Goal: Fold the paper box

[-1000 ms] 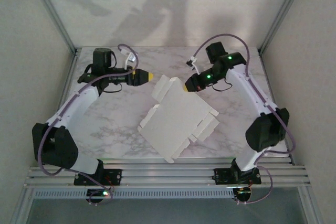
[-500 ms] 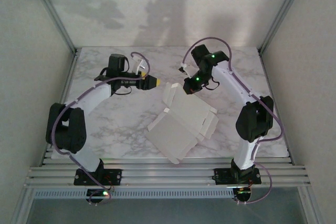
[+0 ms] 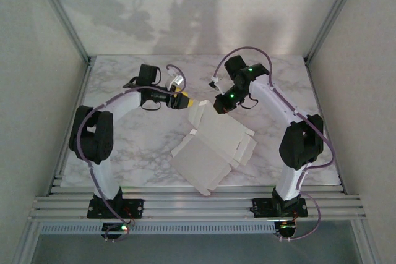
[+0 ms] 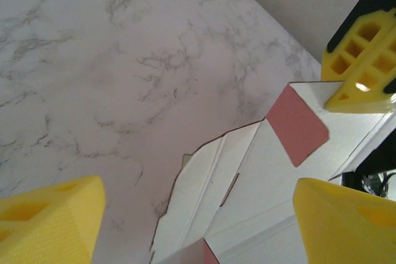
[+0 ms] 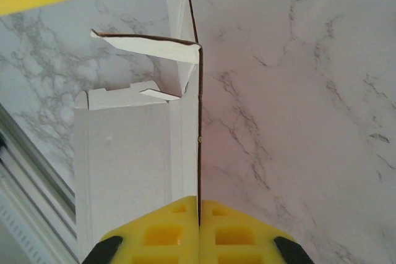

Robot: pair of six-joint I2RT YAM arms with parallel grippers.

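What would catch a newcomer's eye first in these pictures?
The white paper box lies spread out in the middle of the marble table, one pink flap face showing at its far end. The right gripper has its yellow jaws shut on the box's thin edge there, and the left gripper hangs open just beside it.

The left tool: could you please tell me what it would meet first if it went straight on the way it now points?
Probably the paper box: its white flap lies just ahead of the open left tool, though depth is unclear. The right tool grips the box farther on.
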